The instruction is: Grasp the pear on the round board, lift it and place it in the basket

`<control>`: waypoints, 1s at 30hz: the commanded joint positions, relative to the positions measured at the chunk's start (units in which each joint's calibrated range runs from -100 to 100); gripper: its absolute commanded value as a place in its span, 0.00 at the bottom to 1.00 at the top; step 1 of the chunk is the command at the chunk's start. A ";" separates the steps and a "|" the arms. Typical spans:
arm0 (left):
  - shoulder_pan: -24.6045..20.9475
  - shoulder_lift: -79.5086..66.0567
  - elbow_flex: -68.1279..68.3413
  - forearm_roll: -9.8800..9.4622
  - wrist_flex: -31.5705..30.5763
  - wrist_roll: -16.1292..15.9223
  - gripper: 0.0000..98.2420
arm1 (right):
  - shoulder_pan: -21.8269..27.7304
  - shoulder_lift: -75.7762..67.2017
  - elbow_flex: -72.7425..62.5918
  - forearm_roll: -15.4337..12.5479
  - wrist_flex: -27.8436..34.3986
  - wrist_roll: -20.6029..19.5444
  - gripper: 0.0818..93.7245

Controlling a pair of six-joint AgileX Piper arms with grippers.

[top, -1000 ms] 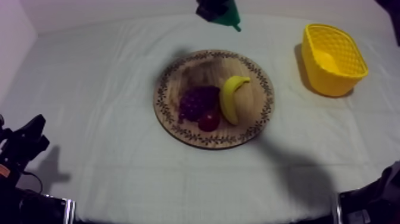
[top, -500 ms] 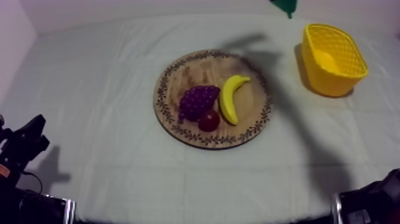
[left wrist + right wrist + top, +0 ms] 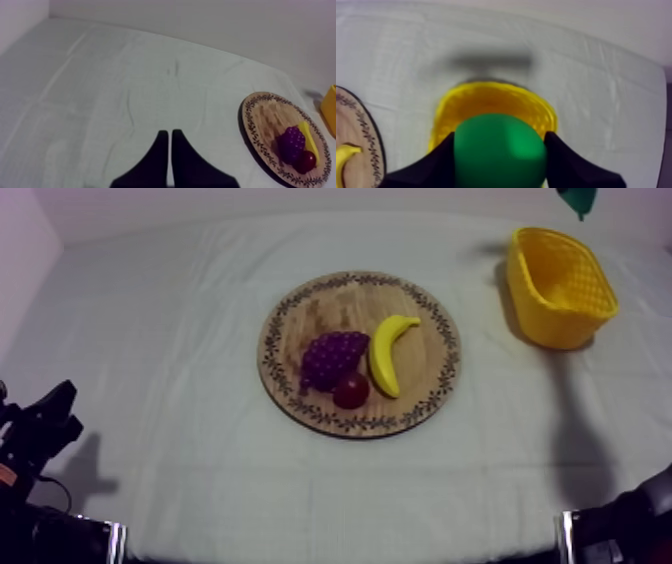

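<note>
pear [image 3: 498,150], a smooth green toy with a rounded body, sits clamped between the two black fingers of the right gripper [image 3: 500,135], which are spread just wide enough to press its sides at 3 and 9 o'clock. the pear is off the round wooden board [image 3: 300,318] and in the air over the yellow basket [image 3: 515,263]. in the right wrist view the basket's open mouth lies directly beyond the fruit, its woven rim ringing the pear from about 9 o'clock over 12 to 3 o'clock. the pear shows its round end toward that camera, so its long axis seems to run along the fingers, pointing down toward the basket. from above, the fruit's tapered green tip hangs at about 12 o'clock of the basket, and the basket stands at about 2 o'clock from the board, well apart from it. the drop appears to depend on the pear being centred over the opening, not over the far rim. the basket is lattice plastic with flared walls. on the board, which has a patterned rim and pale wood grain, lie a curved yellow banana [image 3: 385,353], a knobbly purple bunch of grapes [image 3: 330,356] and a small red fruit [image 3: 351,392] touching the grapes. the left gripper [image 3: 167,137] rests far off at the board's 8 o'clock, fingers together in a narrow wedge, holding nothing.
</note>
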 commanded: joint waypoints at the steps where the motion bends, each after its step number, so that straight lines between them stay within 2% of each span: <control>1: -0.01 0.00 -0.02 -0.02 0.00 0.02 0.00 | 1.03 0.59 2.13 -0.14 -0.98 0.17 0.34; 18: -0.01 0.00 -0.02 -0.02 0.00 0.05 0.00 | 2.87 9.48 14.98 -0.55 -7.03 0.70 0.36; 25: -0.01 0.00 -0.02 -0.02 0.00 0.05 0.00 | 2.76 10.57 16.60 -0.60 -7.69 1.14 0.62; 30: -0.01 0.00 -0.02 -0.02 0.00 0.05 0.00 | 2.35 9.72 16.72 -1.09 -8.14 0.81 0.73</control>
